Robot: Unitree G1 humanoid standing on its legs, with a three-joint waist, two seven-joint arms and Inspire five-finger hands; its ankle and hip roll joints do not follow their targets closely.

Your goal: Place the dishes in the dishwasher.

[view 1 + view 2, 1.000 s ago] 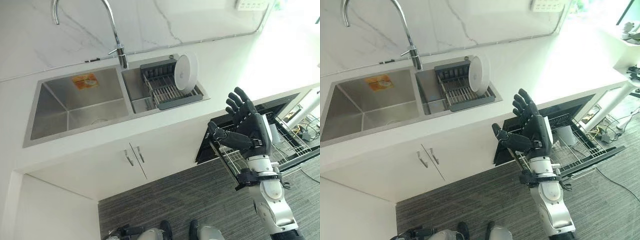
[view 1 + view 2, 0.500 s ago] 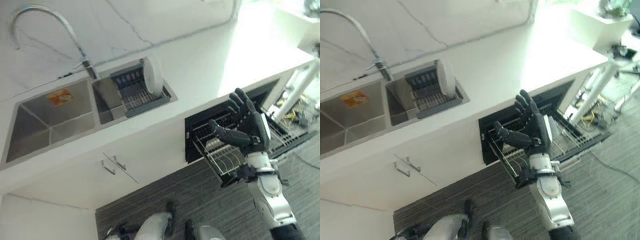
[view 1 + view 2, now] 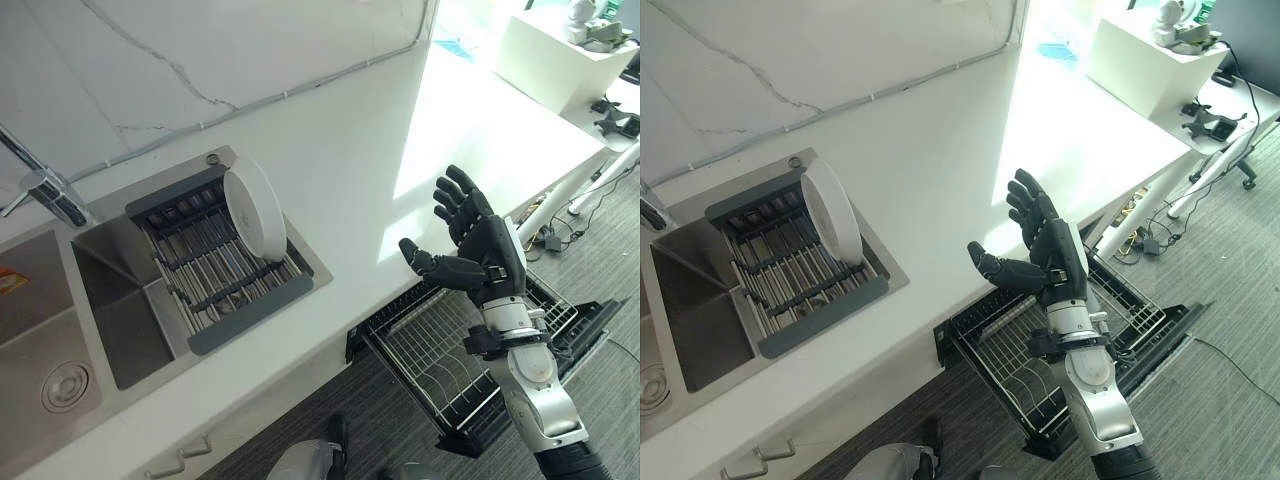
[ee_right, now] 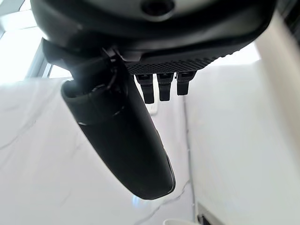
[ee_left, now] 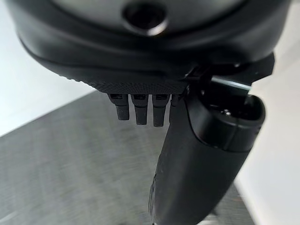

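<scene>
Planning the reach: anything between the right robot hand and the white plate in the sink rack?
Only bare white countertop between right robot hand and round white plate, per left eye view.

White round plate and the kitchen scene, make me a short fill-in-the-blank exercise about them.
1. The white round plate stands on edge in the grey drying rack set over the steel ____.
2. The right hand is raised with its fingers ____.
3. The dishwasher's wire basket is pulled ____.

Missing words: sink; open; out
</scene>
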